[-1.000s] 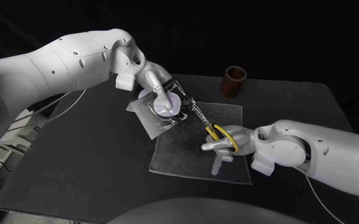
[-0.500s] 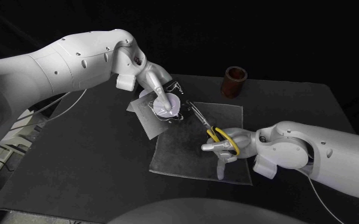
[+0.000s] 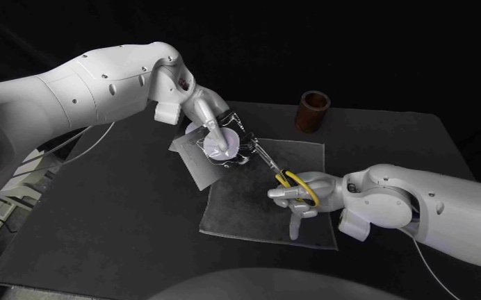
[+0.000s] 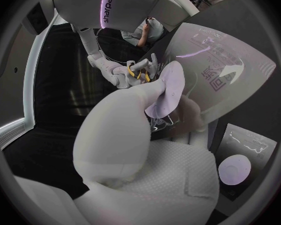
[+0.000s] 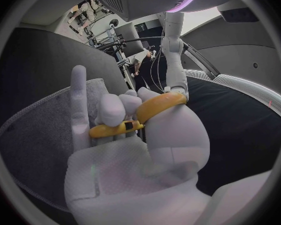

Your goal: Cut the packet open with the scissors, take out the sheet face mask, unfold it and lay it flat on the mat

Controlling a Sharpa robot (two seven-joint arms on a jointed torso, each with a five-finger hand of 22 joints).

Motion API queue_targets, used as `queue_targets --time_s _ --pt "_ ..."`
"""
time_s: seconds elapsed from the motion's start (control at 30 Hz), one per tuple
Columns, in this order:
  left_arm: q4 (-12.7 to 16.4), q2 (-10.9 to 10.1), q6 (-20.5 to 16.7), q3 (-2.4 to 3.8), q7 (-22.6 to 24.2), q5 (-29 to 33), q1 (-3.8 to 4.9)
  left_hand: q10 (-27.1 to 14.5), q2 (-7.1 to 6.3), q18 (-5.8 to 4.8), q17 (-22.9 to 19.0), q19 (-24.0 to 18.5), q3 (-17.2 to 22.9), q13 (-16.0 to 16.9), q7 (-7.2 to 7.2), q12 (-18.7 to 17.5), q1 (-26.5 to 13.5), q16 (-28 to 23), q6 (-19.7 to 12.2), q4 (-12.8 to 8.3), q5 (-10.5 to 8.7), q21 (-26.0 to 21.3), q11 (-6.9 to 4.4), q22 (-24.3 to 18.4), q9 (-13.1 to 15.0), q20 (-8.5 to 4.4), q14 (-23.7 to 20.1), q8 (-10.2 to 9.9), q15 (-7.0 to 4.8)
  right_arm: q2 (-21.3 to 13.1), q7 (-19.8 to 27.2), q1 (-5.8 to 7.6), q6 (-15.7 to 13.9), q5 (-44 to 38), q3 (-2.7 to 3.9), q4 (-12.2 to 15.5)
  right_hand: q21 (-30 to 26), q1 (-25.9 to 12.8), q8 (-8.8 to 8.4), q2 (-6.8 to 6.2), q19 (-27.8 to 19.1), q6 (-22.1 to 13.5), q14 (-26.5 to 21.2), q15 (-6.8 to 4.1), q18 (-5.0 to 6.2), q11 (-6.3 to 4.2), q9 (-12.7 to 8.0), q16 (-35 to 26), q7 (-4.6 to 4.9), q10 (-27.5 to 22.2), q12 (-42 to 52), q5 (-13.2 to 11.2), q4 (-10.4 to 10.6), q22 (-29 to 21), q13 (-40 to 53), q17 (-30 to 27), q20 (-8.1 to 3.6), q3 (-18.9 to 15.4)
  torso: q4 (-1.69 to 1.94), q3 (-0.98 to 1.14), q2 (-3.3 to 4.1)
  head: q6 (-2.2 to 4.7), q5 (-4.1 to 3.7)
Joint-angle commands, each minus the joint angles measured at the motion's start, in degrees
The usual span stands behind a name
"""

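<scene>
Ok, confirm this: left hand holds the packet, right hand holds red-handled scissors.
Not red: the scissors have yellow handles, as the head view shows. The left hand does hold the packet, and the right hand the scissors.

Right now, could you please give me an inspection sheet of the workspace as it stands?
Surface: black table, with a grey mat lying flat on it.
Job's things: packet held up over the mat's far left corner; yellow-handled scissors, blades pointing at the packet; no mask seen out.
Clutter: brown cylindrical holder upright behind the mat.
Hands: left hand pinches the packet; right hand grips the scissors.
Cables: thin cable hangs under the left arm; second cable by the right arm.
Surroundings: people, a chair and equipment beyond the table.
</scene>
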Motion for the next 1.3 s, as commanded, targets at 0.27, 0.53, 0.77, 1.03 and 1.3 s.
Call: queue_targets --time_s 0.27,0.53,0.77,1.03,1.3 --pt "0.44 0.15 1.93 -0.05 0.35 -1.29 0.02 0.42 0.69 0.66 0.07 -0.08 0.45 0.08 0.16 0.16 -0.07 -0.21 0.20 -0.22 0.25 0.39 0.10 0.08 1.00 -0.13 0.21 0.21 -0.24 0.12 5.27 0.18 -3.50 -2.72 0.14 -0.39 -0.92 6.02 -19.00 -6.26 2.14 -5.51 0.53 2.75 2.72 4.00 -12.65 -5.40 5.19 -1.29 -8.47 -0.19 -4.97 -0.24 -4.05 -4.39 -0.89 0.29 0.02 -0.04 0.02 0.18 0.04" --pt "0.45 0.14 2.24 -0.06 0.18 -1.61 0.02 0.42 0.69 0.66 0.07 -0.08 0.45 0.08 0.16 0.16 -0.07 -0.21 0.20 -0.22 0.25 0.39 0.10 0.08 1.00 -0.13 0.21 0.21 -0.24 0.15 5.00 0.42 -3.02 -5.16 0.14 -0.57 -8.19 5.86 -26.35 -9.44 -5.38 -6.15 -10.13 6.17 2.74 6.87 -18.02 -28.23 7.57 -9.95 -36.44 -0.10 -6.35 -3.89 -22.71 -17.73 2.61 -0.81 0.00 -0.02 0.01 0.18 0.11" --pt "0.43 0.16 2.42 -0.06 0.18 -1.69 0.02 0.42 0.69 0.66 0.07 -0.08 0.45 0.08 0.16 0.16 -0.07 -0.21 0.20 -0.22 0.25 0.39 0.10 0.08 1.00 -0.13 0.21 0.21 -0.24 0.24 3.46 0.62 -0.18 -6.78 0.13 -0.53 -14.25 5.44 -28.34 -9.62 -12.11 -8.32 -20.29 10.46 2.56 10.64 -19.59 -41.34 10.36 -17.57 -47.39 -0.21 -6.51 -7.12 -31.18 -24.42 6.56 -4.46 -0.02 -0.04 -0.02 0.23 0.13" --pt "0.42 0.14 2.54 -0.06 0.15 -2.03 0.02 0.44 0.68 0.67 0.11 -0.07 0.62 0.10 0.15 0.17 -0.16 -0.24 0.14 -0.35 0.25 0.43 0.09 0.08 1.20 -0.14 0.24 0.27 -0.25 0.32 3.22 0.75 0.95 -7.21 0.09 -0.51 -19.48 6.53 -28.98 -8.70 -19.58 -11.39 -32.33 14.72 2.45 13.73 -20.74 -51.16 12.50 -24.64 -51.68 -0.20 -6.58 -8.31 -38.40 -32.52 10.24 -9.28 0.00 -0.03 0.01 0.36 0.07" --pt "0.42 0.07 2.59 -0.06 0.17 -2.87 0.02 0.44 0.68 0.67 0.11 -0.07 0.62 0.10 0.15 0.17 -0.16 -0.24 0.14 -0.35 0.25 0.43 0.09 0.08 1.20 -0.14 0.24 0.27 -0.25 -0.04 3.98 0.88 1.54 -7.08 0.08 -0.13 -21.32 7.83 -28.01 -7.94 -22.44 -11.97 -35.07 15.66 1.76 14.21 -20.90 -52.99 12.53 -25.58 -51.06 -0.25 -7.11 -8.29 -40.86 -35.61 10.52 -11.93 -0.03 -0.04 -0.02 0.54 0.13"
